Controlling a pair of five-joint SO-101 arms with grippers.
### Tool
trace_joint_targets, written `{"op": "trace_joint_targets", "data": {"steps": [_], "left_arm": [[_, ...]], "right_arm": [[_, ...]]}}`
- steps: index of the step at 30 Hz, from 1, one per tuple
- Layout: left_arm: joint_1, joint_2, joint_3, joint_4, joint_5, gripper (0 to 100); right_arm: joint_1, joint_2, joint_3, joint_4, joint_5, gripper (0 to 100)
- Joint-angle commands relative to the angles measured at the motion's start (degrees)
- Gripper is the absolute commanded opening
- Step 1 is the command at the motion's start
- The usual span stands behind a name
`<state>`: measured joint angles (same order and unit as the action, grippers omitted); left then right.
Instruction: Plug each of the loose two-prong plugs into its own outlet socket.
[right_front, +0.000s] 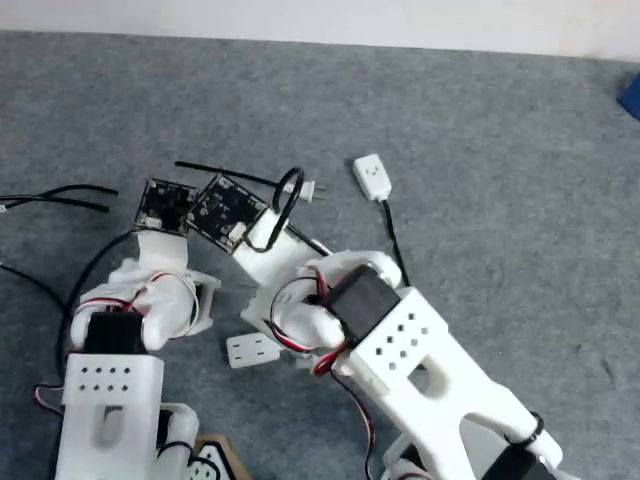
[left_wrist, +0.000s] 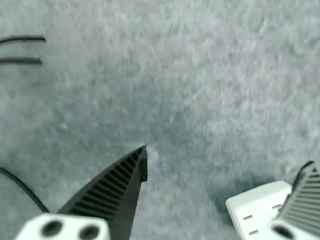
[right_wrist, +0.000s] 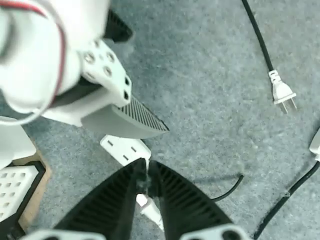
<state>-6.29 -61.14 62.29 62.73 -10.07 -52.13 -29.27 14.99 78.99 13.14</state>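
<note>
Black ribbed jaws of the right gripper (right_wrist: 146, 167) stand pinched almost together. A white plug (right_wrist: 149, 205) shows in the slit between them, but it lies on the carpet beyond them, and its prongs are hidden from us. The tips hang just beside the near outlet (right_wrist: 125, 149), a white block lying loose on the grey carpet (right_wrist: 210, 125). Across that outlet the left gripper (left_wrist: 227, 157) has its jaws spread wide and holds nothing. One of its fingers (left_wrist: 302, 200) sits right at the outlet's end, and we cannot tell whether it touches. Well apart from the near outlet lies a second loose plug (right_wrist: 282, 92), prongs bare, on its black cord (right_wrist: 257, 35). Farther out than that, a second outlet (right_front: 370, 178) trails a cord of its own. We judge the main risk to be the near outlet sliding or tipping when the plug is pressed in, since nothing clamps it and the carpet gives little hold. The plug also has yet to be gripped, so its prongs may meet the slots askew and skid off the face. With both grippers crowded around the near outlet, we think they could knock each other, or a trailing cord could drag the plug off line.
</note>
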Motion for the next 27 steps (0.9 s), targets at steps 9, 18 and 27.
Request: {"op": "trace_joint_targets", "data": {"steps": [9, 18, 27], "left_arm": [[-5.8, -0.5, -6.1, 1.1, 0.4, 44], [-14.1, 0.0, -12.5, 9.1, 0.4, 44], [-16.9, 0.0, -12.2, 8.7, 0.1, 44]], "right_arm": [[9.5, -0.9, 19.6, -3.6, 18.2, 0.7], [8.8, -0.9, 28.2, -8.1, 28.7, 12.3], [6.4, -1.0, 40.8, -16.0, 28.0, 12.3]]}}
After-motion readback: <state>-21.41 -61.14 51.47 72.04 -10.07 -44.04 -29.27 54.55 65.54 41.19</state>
